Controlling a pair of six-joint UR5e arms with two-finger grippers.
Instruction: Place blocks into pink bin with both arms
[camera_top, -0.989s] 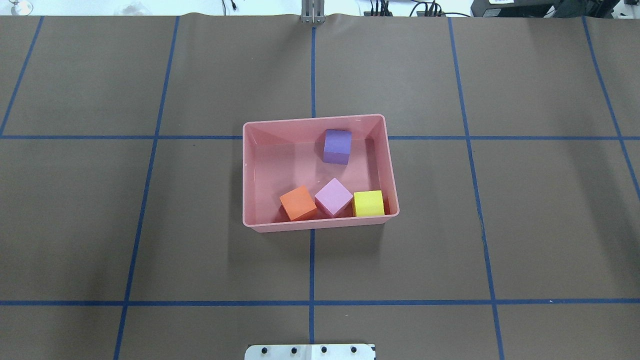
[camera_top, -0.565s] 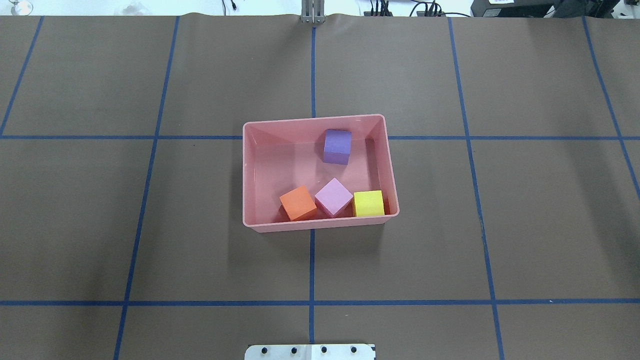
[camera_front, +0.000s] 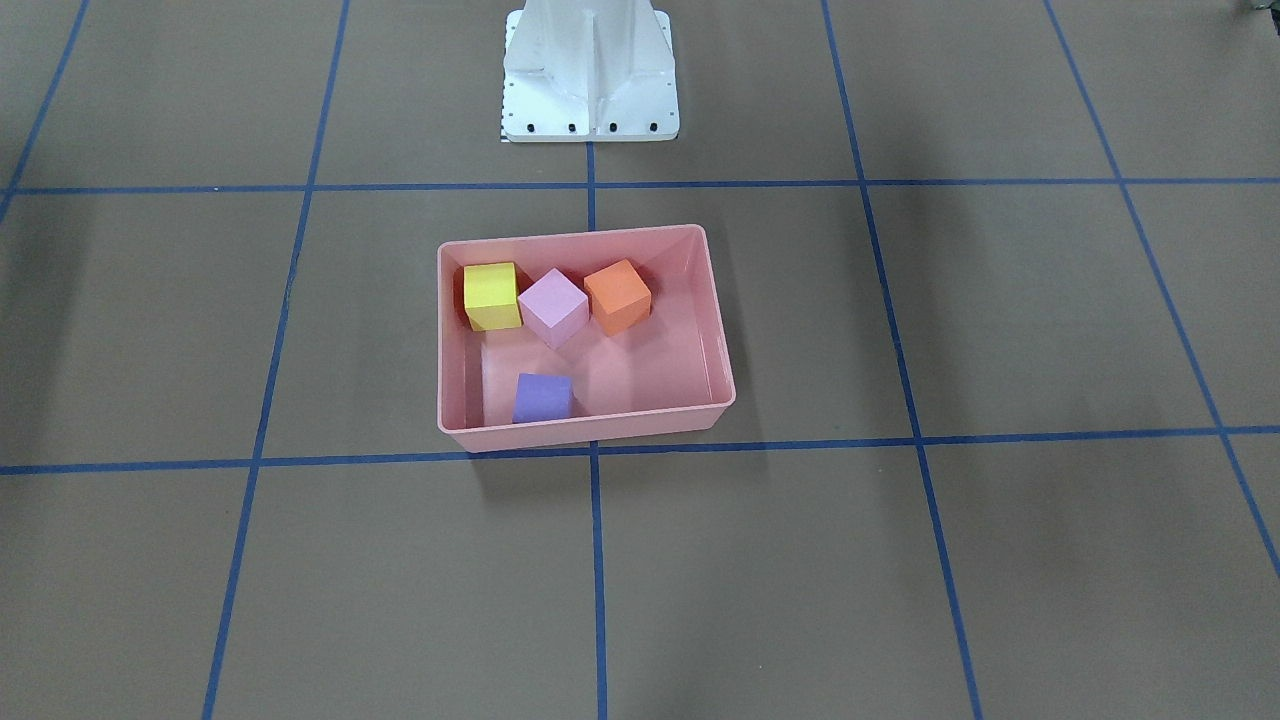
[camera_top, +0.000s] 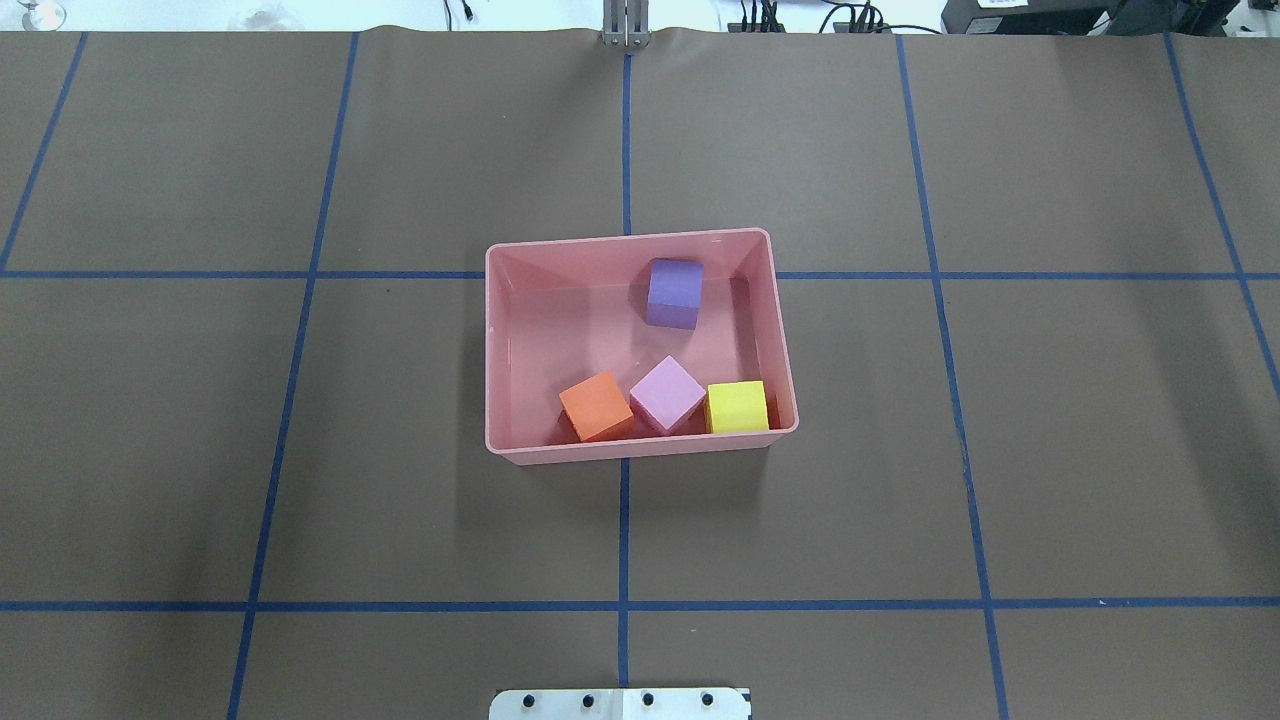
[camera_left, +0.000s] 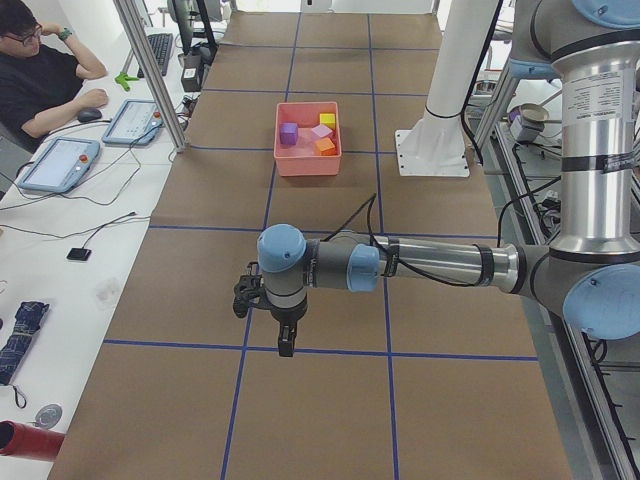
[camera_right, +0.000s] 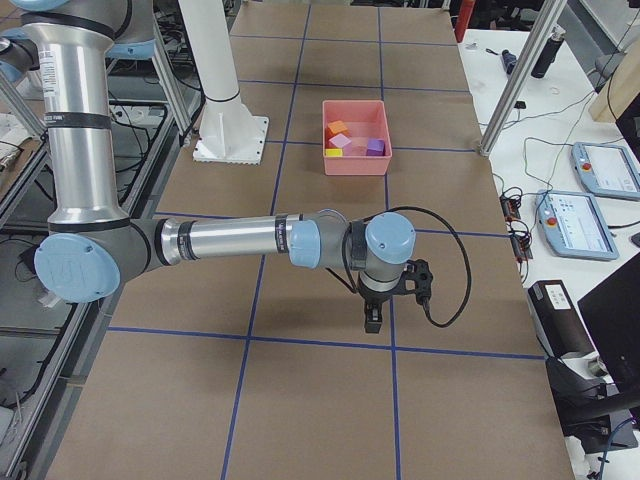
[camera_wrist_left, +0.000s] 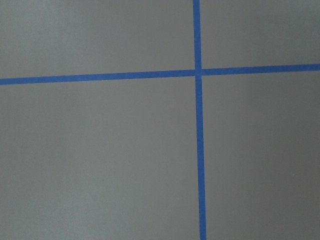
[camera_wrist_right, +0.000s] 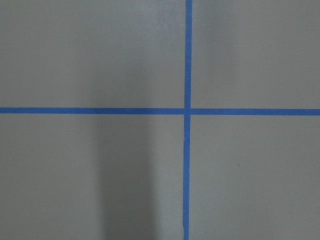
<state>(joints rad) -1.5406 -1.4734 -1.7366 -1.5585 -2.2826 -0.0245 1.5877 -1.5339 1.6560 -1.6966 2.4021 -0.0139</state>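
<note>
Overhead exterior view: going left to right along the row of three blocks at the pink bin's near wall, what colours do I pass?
orange block → pale pink block → yellow block

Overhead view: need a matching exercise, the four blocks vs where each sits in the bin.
Blocks:
1. orange block
2. yellow block
3. purple block
4. pink block

Places in the bin, overhead view:
A. alone, toward the far wall
B. near right corner
C. middle of the near row, turned diagonally
D. left end of the near row

Pairs: 1-D, 2-B, 3-A, 4-C
</note>
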